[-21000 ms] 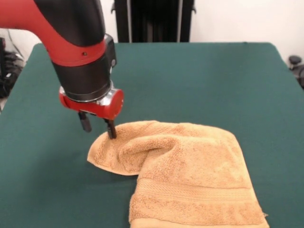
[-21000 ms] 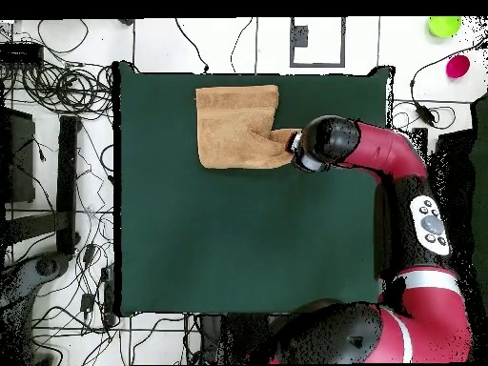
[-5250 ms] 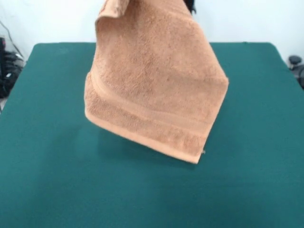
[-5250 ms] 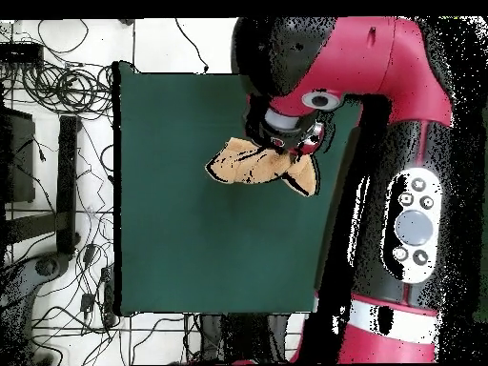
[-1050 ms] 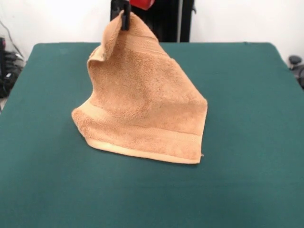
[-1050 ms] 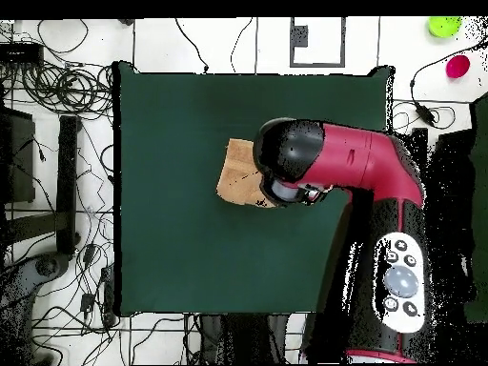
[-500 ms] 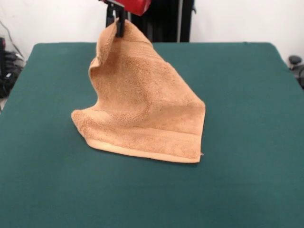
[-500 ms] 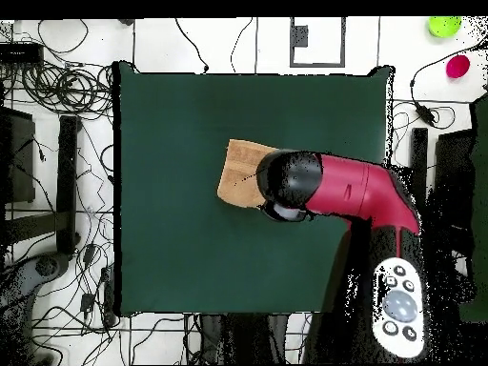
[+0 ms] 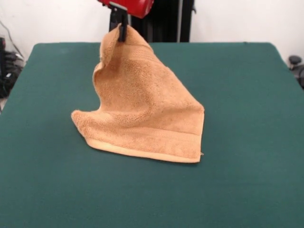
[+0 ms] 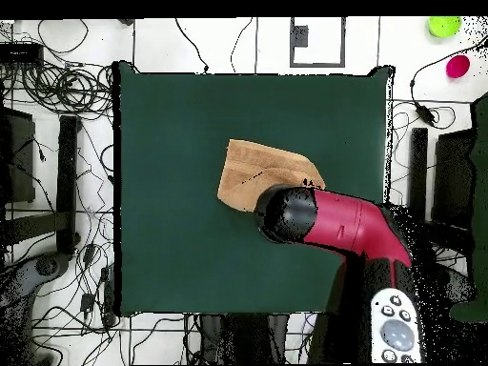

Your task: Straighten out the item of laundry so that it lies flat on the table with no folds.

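Up front, from the camera across the table, my gripper (image 9: 121, 28) is clenched on one corner of the tan-orange towel (image 9: 142, 109), pinching it at the top of a raised peak. From that pinch the cloth falls away in a slope, wrinkled and curled along its left side. Its lower part rests on the green table (image 9: 237, 142), with the woven band and hem lying flat along the near edge. That near edge runs slightly askew, lower at the right corner.

From overhead, my red and black arm (image 10: 334, 224) reaches in from the lower right and covers the lifted corner, so the pinch itself is hidden. The towel (image 10: 253, 172) shows just beyond my wrist, near the middle of the table (image 10: 162, 238), well apart from every edge.
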Robot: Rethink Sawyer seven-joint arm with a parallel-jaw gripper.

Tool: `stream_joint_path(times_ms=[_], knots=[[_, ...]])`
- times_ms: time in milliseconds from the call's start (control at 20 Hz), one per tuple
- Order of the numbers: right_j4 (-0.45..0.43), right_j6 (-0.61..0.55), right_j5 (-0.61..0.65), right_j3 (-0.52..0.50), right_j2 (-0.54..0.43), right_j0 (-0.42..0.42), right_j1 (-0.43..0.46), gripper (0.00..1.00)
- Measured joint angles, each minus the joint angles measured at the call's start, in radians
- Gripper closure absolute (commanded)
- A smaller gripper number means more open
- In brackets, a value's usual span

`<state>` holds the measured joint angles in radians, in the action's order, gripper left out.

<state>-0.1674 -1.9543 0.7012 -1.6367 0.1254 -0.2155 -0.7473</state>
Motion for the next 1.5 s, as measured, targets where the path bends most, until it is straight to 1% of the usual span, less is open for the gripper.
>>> stream_joint_path(times_ms=[100,200,350,450,600,800,950,1000,1150,1250,1500], knots=[[0.002,0.000,-0.098,-0.066,0.000,-0.018,-0.021,1.00],[0.003,0.000,-0.144,-0.094,0.000,-0.027,-0.028,1.00],[0.004,0.000,-0.271,-0.162,0.000,-0.051,-0.046,1.00],[0.004,0.000,-0.309,-0.180,-0.001,-0.060,-0.048,1.00],[0.004,0.000,-0.459,-0.253,-0.022,-0.115,-0.059,1.00],[0.004,0.000,-0.581,-0.311,-0.073,-0.189,-0.058,1.00],[0.004,0.000,-0.638,-0.334,-0.100,-0.225,-0.052,1.00],[-0.003,0.000,-0.690,-0.352,-0.124,-0.255,-0.044,1.00],[-0.011,0.000,-0.739,-0.367,-0.146,-0.281,-0.030,1.00],[-0.026,0.000,-0.788,-0.382,-0.174,-0.312,-0.013,1.00],[-0.071,0.000,-0.861,-0.411,-0.246,-0.385,0.027,1.00]])
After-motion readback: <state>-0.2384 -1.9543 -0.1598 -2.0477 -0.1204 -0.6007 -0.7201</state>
